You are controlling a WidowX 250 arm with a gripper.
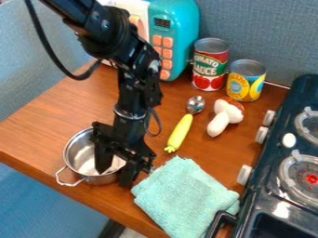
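Wooden counter point(56, 121), two labelled cans point(210, 69), fingers point(129, 173) spread astride a metal pot's wall point(79, 151).

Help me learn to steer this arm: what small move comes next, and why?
Probably close the gripper gently on the metal pot: the fingers stand apart, one inside it and one outside, with its rim between them.

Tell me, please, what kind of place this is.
Probably a play kitchen set up for a robot: a toy-like stove, a teal microwave with orange buttons, and a metal pot beneath the robot arm.
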